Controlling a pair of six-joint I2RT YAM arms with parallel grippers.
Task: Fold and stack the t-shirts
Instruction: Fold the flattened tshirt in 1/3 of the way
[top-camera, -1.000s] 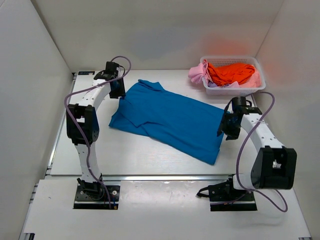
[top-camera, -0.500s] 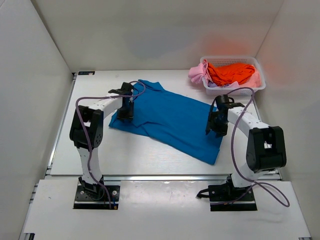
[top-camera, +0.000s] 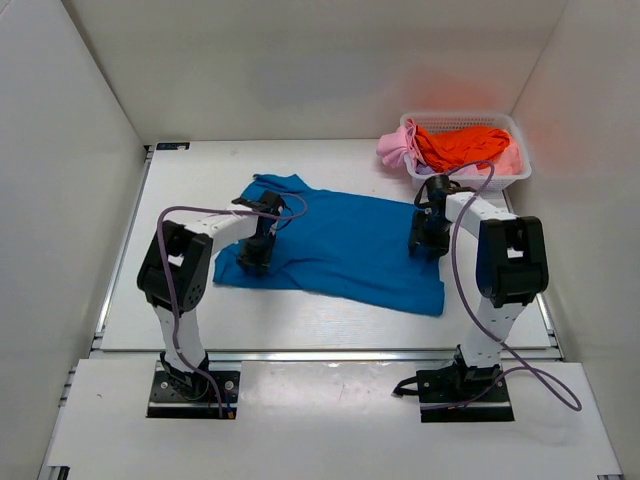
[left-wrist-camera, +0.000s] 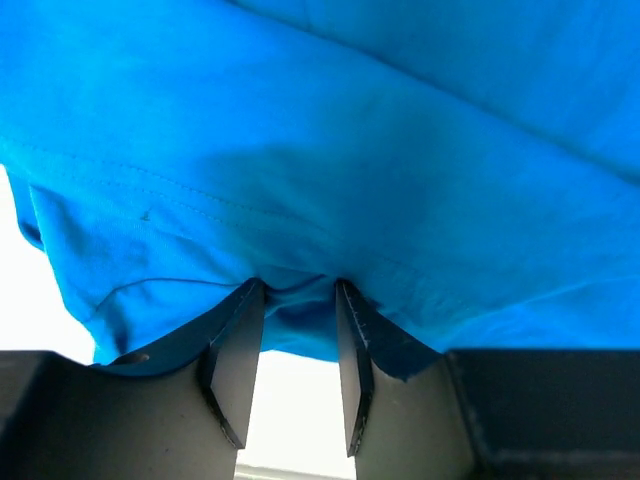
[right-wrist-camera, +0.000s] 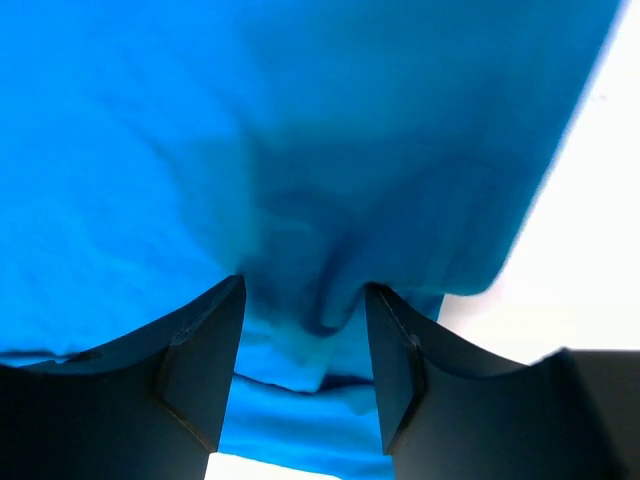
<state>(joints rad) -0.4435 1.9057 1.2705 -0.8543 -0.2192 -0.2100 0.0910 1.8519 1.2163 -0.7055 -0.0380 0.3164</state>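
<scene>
A bright blue t-shirt (top-camera: 345, 240) lies spread flat in the middle of the white table. My left gripper (top-camera: 257, 252) presses down on its left part, near the front hem. In the left wrist view the jaws stand narrow, with a fold of blue cloth (left-wrist-camera: 300, 300) lying between the parted fingertips (left-wrist-camera: 245, 330). My right gripper (top-camera: 426, 238) is on the shirt's right edge. In the right wrist view a bunch of blue cloth (right-wrist-camera: 310, 300) is drawn up between its fingers (right-wrist-camera: 200, 360). Orange (top-camera: 465, 145), pink (top-camera: 393, 148) and pale lilac (top-camera: 447, 172) shirts lie in the basket.
A white mesh basket (top-camera: 521, 166) stands at the back right corner, close behind the right arm. White walls close the table in on the left, back and right. Bare table (top-camera: 190, 180) shows around the shirt.
Both grippers have moved from the shirt's outer edges in onto the cloth. The shirt has turned from a diagonal lie to a more level one, and its left end has shifted toward the front.
</scene>
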